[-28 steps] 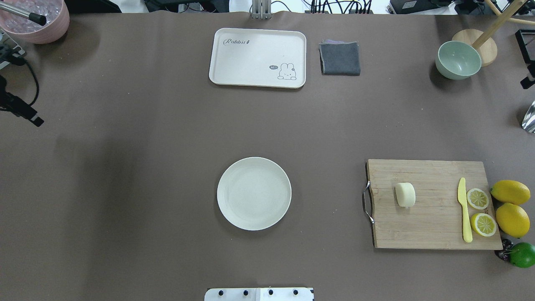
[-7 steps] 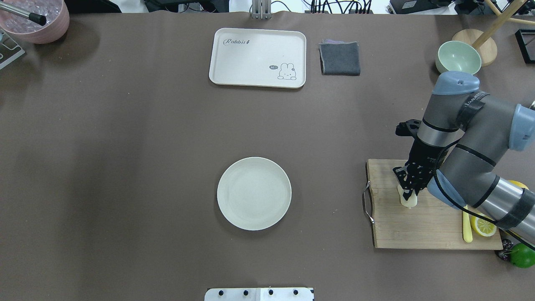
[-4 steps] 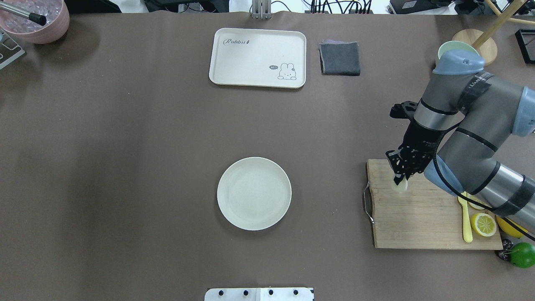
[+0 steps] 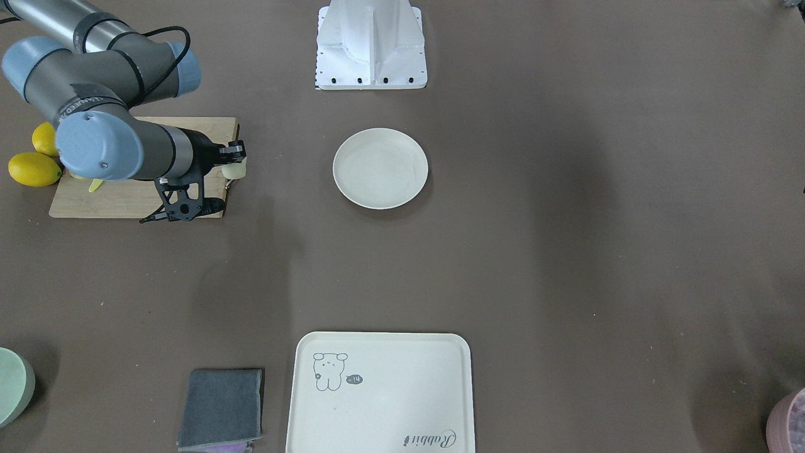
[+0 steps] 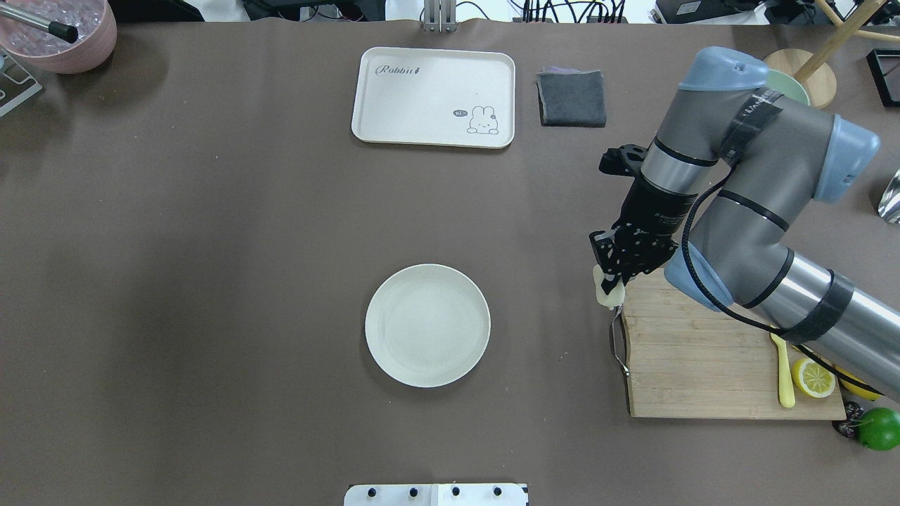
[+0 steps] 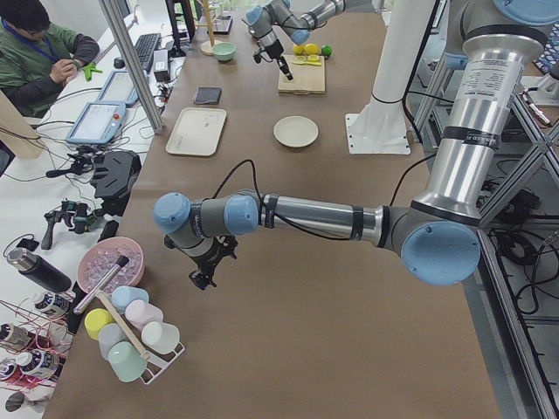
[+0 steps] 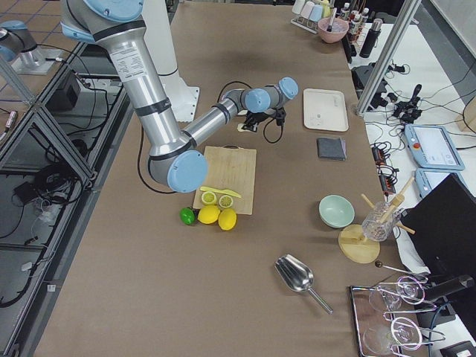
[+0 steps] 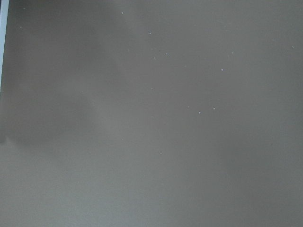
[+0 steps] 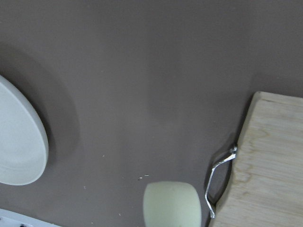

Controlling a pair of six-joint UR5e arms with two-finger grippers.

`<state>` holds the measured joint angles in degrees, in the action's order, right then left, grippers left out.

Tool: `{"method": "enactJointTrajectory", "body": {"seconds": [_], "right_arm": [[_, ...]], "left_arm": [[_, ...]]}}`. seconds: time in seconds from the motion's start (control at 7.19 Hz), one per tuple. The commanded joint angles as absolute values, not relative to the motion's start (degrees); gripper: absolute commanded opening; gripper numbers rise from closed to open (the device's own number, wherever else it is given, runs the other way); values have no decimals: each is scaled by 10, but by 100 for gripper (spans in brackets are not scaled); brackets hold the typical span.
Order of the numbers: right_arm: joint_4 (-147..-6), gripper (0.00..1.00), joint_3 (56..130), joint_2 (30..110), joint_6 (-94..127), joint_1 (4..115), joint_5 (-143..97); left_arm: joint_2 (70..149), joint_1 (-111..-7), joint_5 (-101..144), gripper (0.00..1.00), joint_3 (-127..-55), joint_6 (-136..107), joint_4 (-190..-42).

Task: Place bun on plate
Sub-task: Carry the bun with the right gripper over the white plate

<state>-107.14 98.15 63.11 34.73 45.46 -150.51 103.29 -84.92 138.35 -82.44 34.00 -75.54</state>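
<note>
The bun point(image 5: 609, 295), a small pale cream chunk, hangs in my right gripper point(image 5: 610, 285), which is shut on it. It is held above the table just past the left, handle end of the cutting board point(image 5: 703, 351). The front-facing view shows the bun point(image 4: 235, 169) at the gripper point(image 4: 233, 157), level with the plate point(image 4: 380, 168). The round off-white plate point(image 5: 427, 325) lies bare to the left of the bun. In the right wrist view the bun point(image 9: 171, 206) sits at the bottom, with the plate point(image 9: 19, 146) at the left edge. My left gripper point(image 6: 204, 272) shows only in the exterior left view, and I cannot tell its state.
On the board lie a yellow knife point(image 5: 782, 372) and a lemon slice point(image 5: 814, 377); a lime point(image 5: 879, 429) sits beside it. Far across the table are a cream tray point(image 5: 434, 97), a grey cloth point(image 5: 571, 98) and a pink bowl point(image 5: 63, 31).
The right arm came in, shut on the bun on the board, lifted it and carried it left past the board's handle end, nearer the plate.
</note>
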Motion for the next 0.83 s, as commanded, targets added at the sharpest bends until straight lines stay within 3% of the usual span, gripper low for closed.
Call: {"method": "enactJointTrajectory", "body": {"seconds": [0.0, 0.14, 0.7], "right_arm": [[-1023, 20, 936, 569, 405, 422, -1505], [-962, 20, 889, 543, 423, 417, -1506], [-863, 20, 825, 498, 489, 385, -1503]], "left_arm": [[1026, -852, 1388, 97, -826, 342, -750], [1022, -853, 1389, 97, -826, 343, -750], [994, -855, 1391, 97, -831, 345, -751]]}}
